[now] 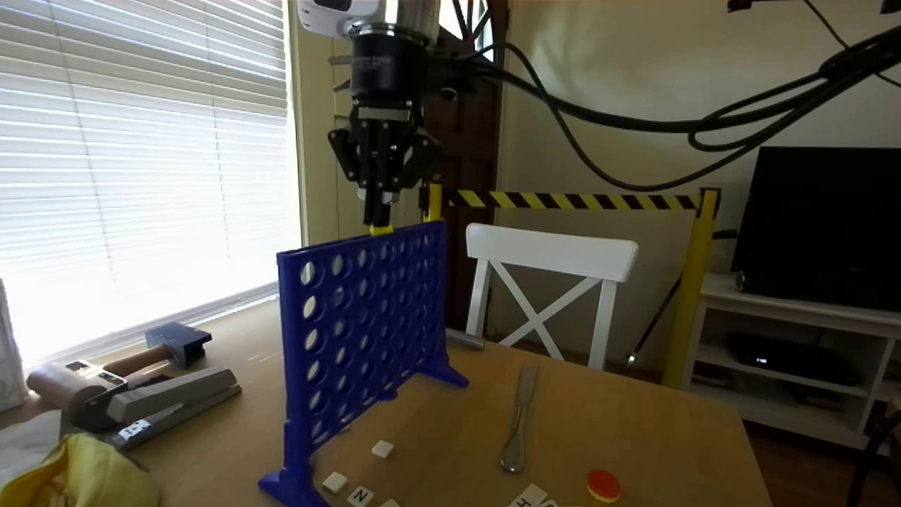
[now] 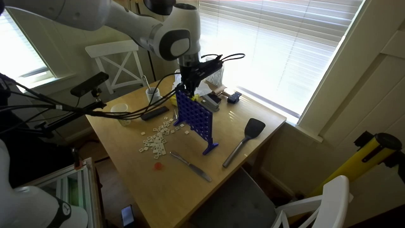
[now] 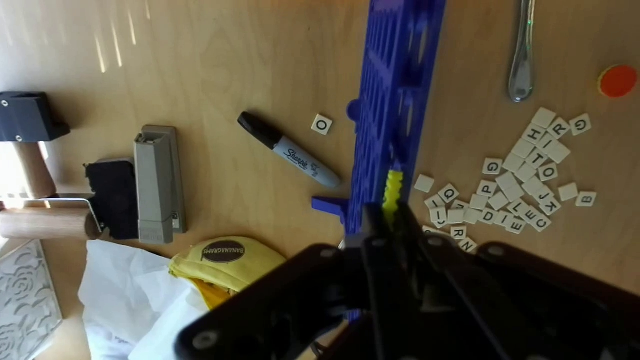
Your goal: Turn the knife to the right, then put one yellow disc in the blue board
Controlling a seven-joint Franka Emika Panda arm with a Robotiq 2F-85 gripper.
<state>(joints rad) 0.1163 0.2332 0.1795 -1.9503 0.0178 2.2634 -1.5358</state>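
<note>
Wrist view: gripper (image 3: pixel 390 212) shown at lower centre, fingers clamped on the yellow disc (image 3: pixel 393 187), which is presented edge-on with its ridges visible. Board (image 3: pixel 382 125): seen from above, extended from top centre down behind the gripper; shown upright in both exterior views. In an exterior view the yellow disc is held at the board's top edge, just left of the frame's centre; whether any of it has been let into the slot cannot be told. Knife (image 2: pixel 190 165): laid flat on the table (image 2: pixel 158 196), lower centre in an exterior view, apart from the board, its blade directed to the lower right of the frame. Red disc (image 3: pixel 618 81): placed at upper right of the wrist view, near the knife's handle, a yellow rim being visible below it. Letter tiles (image 3: pixel 517 207): scattered at right of the same view, with an O tile (image 3: pixel 321 124) set apart at upper centre. Marker (image 3: pixel 289 150): laid near the O tile, on the left side of the board. Stapler (image 3: pixel 156 185): set at left. Pouch (image 3: pixel 255 265), yellow, printed BANANAGRAMS: placed at lower left, just beside a white sheet (image 3: pixel 130 295). Spatula (image 2: pixel 252 129): laid to the right of the board in an exterior view.
</note>
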